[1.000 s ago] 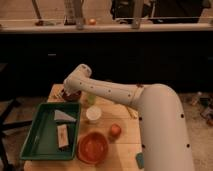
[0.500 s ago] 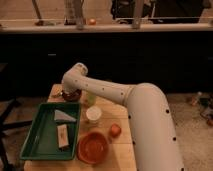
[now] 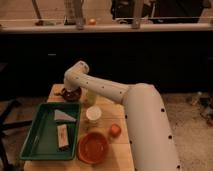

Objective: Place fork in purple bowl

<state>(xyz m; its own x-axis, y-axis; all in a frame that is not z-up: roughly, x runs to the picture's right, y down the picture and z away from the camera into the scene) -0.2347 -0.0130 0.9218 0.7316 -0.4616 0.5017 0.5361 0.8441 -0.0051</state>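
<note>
The fork cannot be made out anywhere in the camera view; if it is near the purple bowl (image 3: 70, 95), the arm hides it. That bowl, small and dark maroon, sits at the far left corner of the wooden worktop (image 3: 111, 116), and only part of its rim and side shows beneath the arm's end. The gripper (image 3: 68, 90) is down right at the bowl, over its near-left edge, with its fingers clenched; whether anything is pinched between them cannot be told. The white arm (image 3: 107, 91) reaches across from the right, elbow raised above the bowl. Just right of the bowl stands a pale yellow-green cup (image 3: 90, 96), partly behind the arm. Nearer the camera is a white cup (image 3: 93, 114), then an orange-red fruit (image 3: 115, 130) to its right, and the larger orange bowl (image 3: 93, 147) at the front edge. A green tray (image 3: 39, 142) fills the left side, holding a pale folded piece (image 3: 64, 116) and a small brown bar (image 3: 62, 136).
</note>
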